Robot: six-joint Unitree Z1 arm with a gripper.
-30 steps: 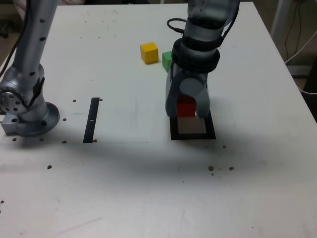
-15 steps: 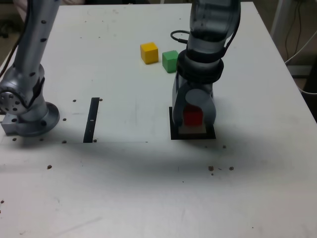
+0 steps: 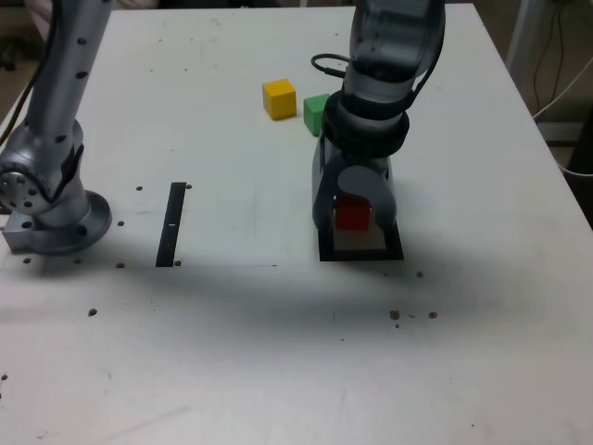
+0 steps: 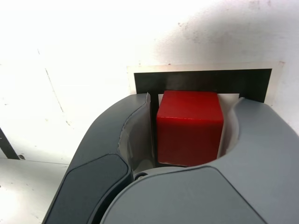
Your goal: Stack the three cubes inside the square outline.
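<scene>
- Grey two-fingered claw (image 4: 194, 98) stands open around the solid red cube (image 4: 189, 128), with slim gaps beside it.
- The thick black square outline (image 3: 361, 255) has a pale cream centre; the red cube is within its borders.
- Beyond it, outside the outline, sit the small green cube (image 3: 313, 113) and, near it, the yellow cube (image 3: 279, 99).

In the exterior view, 1 cube (image 3: 352, 214) is sitting between the end effector's (image 3: 355, 221) fingers, over the square outline (image 3: 361, 256). Behind them, 2 more are resting on the surface (image 3: 232, 371): the nearer cube (image 3: 313, 113) and, just left, the farther cube (image 3: 279, 99). A strip (image 3: 171, 224) is lying left of the outline.
</scene>
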